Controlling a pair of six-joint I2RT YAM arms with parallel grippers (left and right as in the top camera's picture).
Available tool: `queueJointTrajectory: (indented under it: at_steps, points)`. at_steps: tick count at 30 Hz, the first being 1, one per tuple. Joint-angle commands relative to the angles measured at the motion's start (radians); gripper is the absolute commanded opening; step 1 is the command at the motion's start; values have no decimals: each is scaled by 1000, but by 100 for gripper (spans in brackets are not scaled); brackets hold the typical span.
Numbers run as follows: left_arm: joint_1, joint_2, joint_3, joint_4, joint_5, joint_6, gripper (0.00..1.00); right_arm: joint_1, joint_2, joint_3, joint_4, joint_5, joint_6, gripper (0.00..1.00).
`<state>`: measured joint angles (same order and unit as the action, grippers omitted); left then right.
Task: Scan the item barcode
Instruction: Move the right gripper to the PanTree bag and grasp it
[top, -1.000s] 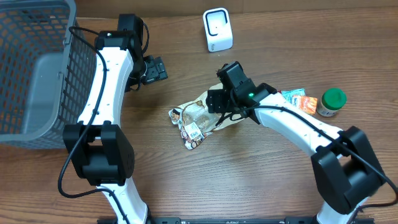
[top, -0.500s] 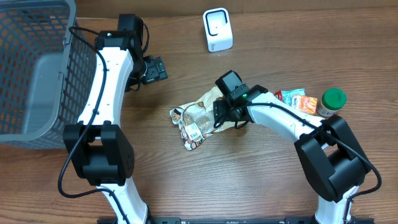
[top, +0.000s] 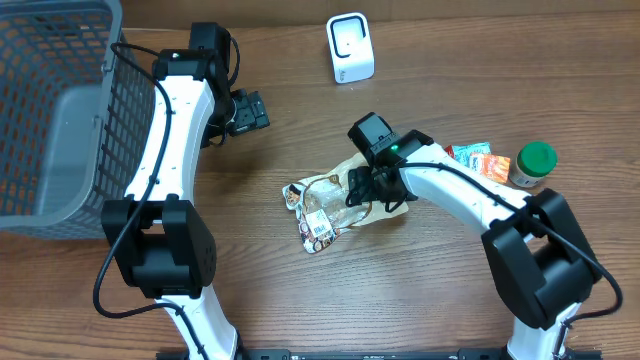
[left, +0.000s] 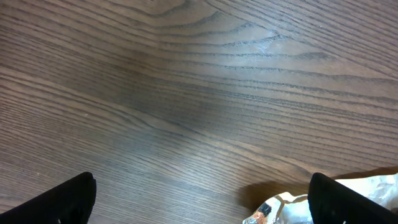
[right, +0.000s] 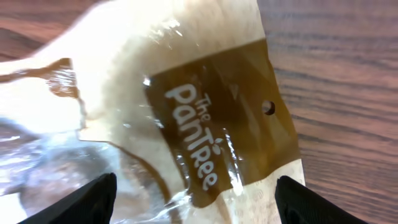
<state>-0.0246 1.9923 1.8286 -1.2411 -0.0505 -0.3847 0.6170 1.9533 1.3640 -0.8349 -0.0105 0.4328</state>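
Snack bag marked "The PanTree" (top: 328, 205) lies flat mid-table (top: 300, 290), well apart from the white scanner (top: 350, 48) at the far edge. The right gripper (right: 196, 198) sits low over its brown header end, fingers spread to either side with nothing pinched; we judge this the approach for a grasp on that flat edge. The left gripper (left: 202, 202) hangs wide apart over bare wood beside the basket (top: 50, 110), out of the way.

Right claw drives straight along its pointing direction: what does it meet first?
The PanTree snack pouch, lying right ahead between the open fingers of the right claw, on the table. Depth to it unclear.
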Motion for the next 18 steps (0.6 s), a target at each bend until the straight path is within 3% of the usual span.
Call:
queueJointTrajectory:
  at_steps: [1,18]
  points:
    - [-2,1,18,0,-12,15,100,5,-42,35,10,9,-45,83]
    - [-2,1,18,0,-12,15,100,47,101,-23,61,126,-119,77]
